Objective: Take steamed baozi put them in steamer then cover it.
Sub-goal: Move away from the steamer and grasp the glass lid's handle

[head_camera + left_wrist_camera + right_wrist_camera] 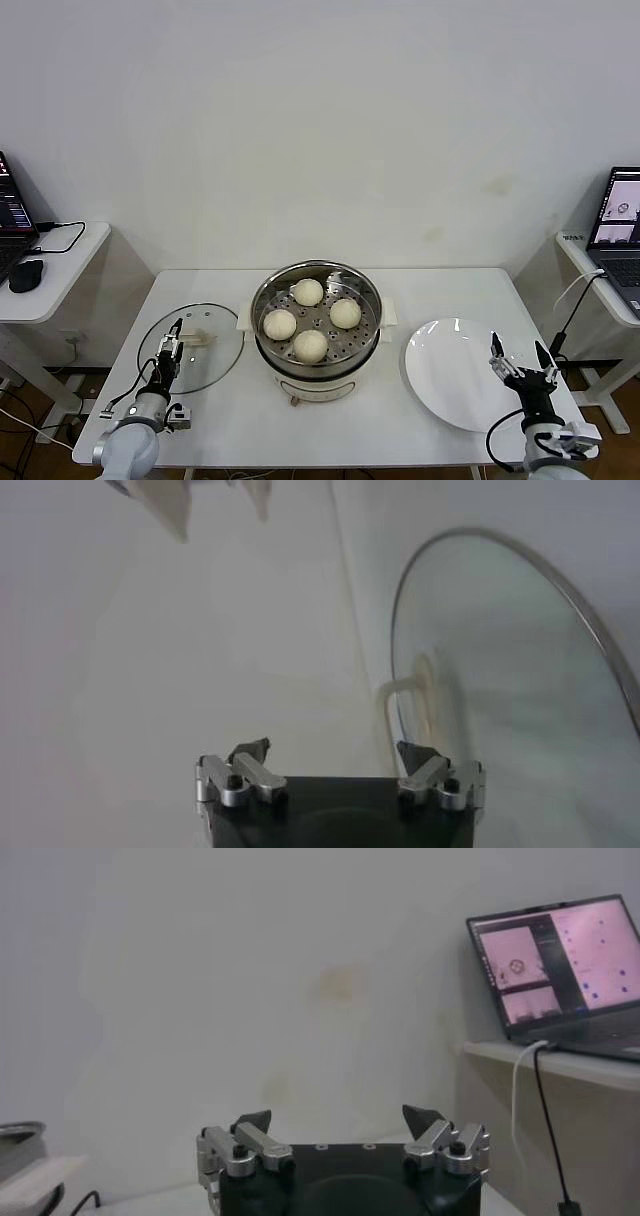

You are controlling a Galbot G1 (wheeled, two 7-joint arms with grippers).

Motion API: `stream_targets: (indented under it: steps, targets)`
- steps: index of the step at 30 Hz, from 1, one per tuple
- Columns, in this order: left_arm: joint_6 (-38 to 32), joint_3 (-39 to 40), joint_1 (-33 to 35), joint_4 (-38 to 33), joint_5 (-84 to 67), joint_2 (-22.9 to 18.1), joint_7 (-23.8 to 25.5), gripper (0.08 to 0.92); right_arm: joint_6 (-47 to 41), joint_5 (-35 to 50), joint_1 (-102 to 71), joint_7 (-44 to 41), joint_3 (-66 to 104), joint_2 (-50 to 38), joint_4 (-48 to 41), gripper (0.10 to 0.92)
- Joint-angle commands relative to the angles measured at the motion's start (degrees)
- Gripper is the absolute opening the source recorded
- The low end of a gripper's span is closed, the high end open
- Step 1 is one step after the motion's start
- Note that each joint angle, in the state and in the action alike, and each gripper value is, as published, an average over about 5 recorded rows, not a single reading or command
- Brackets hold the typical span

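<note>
Four cream-white baozi (311, 345) lie on the perforated tray inside the steel steamer (364, 290) at the table's middle. The clear glass cover (215, 365) lies flat on the table left of the steamer, with its cream handle (200, 340) in the middle. My left gripper (170, 340) is open and empty, over the cover's left part. In the left wrist view my left gripper (335, 752) faces the cover (520, 680) and its handle (400, 695). My right gripper (517, 348) is open and empty by the plate's right edge; it also shows in the right wrist view (338, 1118).
A flat white plate (450, 375) lies right of the steamer. Side tables stand on both sides, with a laptop (622, 215) on the right and a laptop and mouse (26, 274) on the left. The right laptop also shows in the right wrist view (560, 963).
</note>
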Motion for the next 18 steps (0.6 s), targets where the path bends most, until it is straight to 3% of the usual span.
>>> stream_targets:
  steps: [1, 18]
  targets:
    - [1.98, 0.75, -2.63, 3.59, -0.60, 0.20, 0.63, 0.823, 0.20, -0.30, -0.39, 0.03, 0.24, 0.41, -0.05, 0.823]
    - [4.50, 2.28, -6.14, 6.23, -3.68, -1.02, 1.20, 0.823, 0.77, -0.98, -0.14, -0.05, 0.06, 0.67, -1.66, 0.823]
